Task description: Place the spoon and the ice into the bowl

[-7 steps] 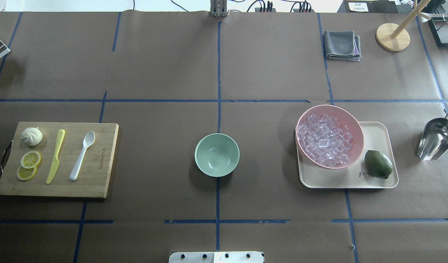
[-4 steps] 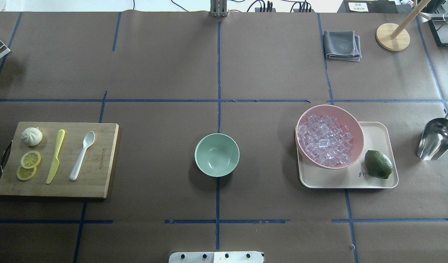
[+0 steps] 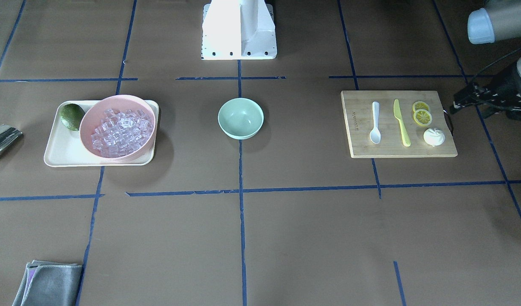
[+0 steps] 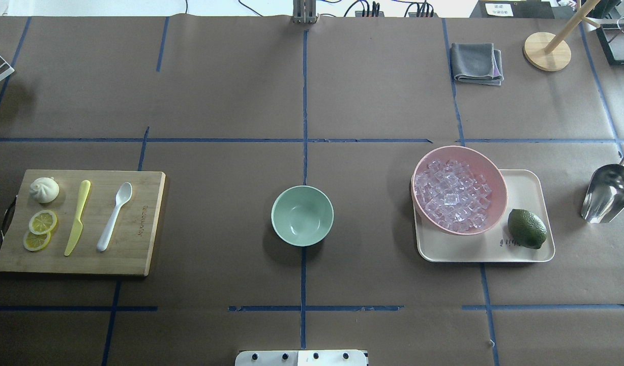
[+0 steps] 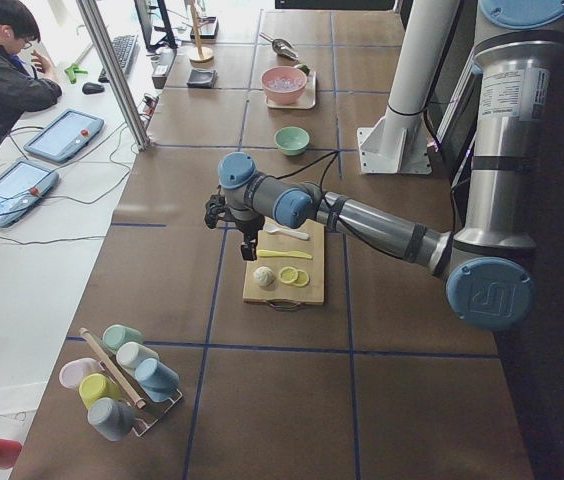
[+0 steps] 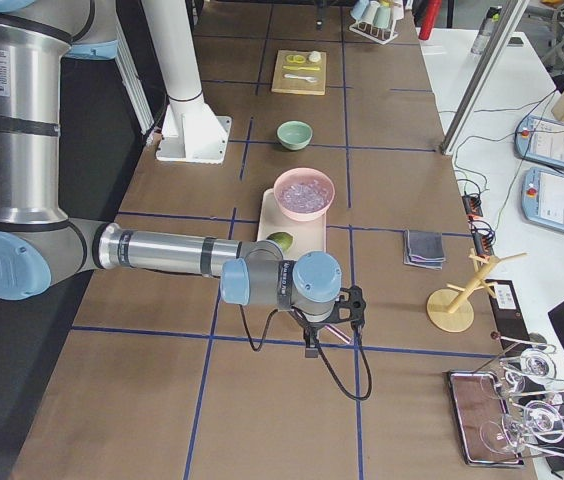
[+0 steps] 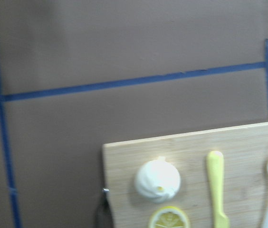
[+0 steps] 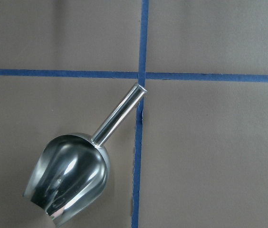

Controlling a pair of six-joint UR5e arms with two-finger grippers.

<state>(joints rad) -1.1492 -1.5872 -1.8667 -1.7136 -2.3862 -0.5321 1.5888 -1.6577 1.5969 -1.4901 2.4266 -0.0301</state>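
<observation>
The left arm [image 5: 362, 215] stretches out low and nearly level from its base, with the wrist turned down so that the left gripper [image 5: 247, 240] hangs above the table just off the outer end of the bamboo cutting board [image 4: 139, 244]. From where I stand I cannot tell how far its jaws are parted, and nothing shows in them. The right arm [image 6: 162, 252] reaches out the same way at the other end, and the right gripper [image 6: 310, 338] points down over the shiny metal scoop [image 4: 607, 193]. Its jaws are wide open. The small white plastic spoon [image 4: 113, 216] lies flat on the board, its oval scoop facing up and pointing away from the robot. It lies beside the yellow-green plastic knife [image 4: 78, 218], with two lemon slices [image 4: 42, 222] and a white bun [image 4: 43, 189] further out. The ice [image 4: 451, 195], clear glassy cubes with a faint purple tint, is heaped in the larger pink bowl [image 4: 495, 175] on a cream tray [image 4: 525, 188], next to a dark green lime [image 4: 527, 229]. The small mint-green round bowl [image 4: 291, 203] stands upright on the centre line, well apart from both.
</observation>
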